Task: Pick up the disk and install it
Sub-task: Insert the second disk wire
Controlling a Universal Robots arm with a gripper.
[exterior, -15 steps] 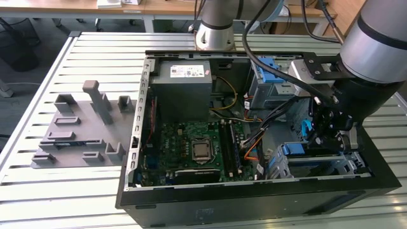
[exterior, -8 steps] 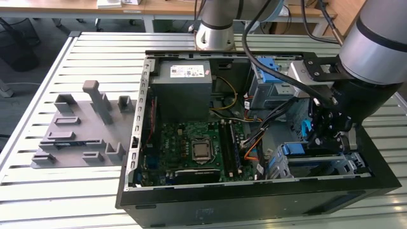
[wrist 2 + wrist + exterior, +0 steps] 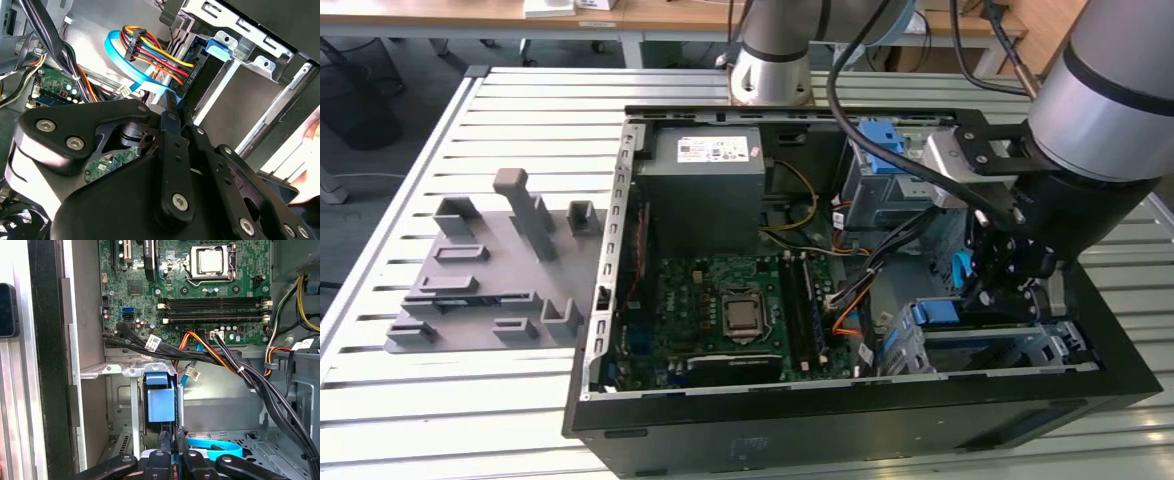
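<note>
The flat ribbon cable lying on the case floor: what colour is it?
Light blue; the flat ribbon cable shows best in the first wrist view.

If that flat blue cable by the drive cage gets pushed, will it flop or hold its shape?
Probably floppy: the blue cable curves in a loose loop. Likely light, and being thin and ribbon-like, it should bend aside, then spring partly back.

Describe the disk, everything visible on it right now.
The disk shows mainly as its blue plastic frame, seen end-on, standing on edge inside the metal drive cage at the case corner on the exterior view's right. Its label and silver body are hidden. In the second wrist view a multicoloured wire bundle and a flat blue cable run to a black connector at its edge. The gripper is right beside it; contact can't be judged.
</note>
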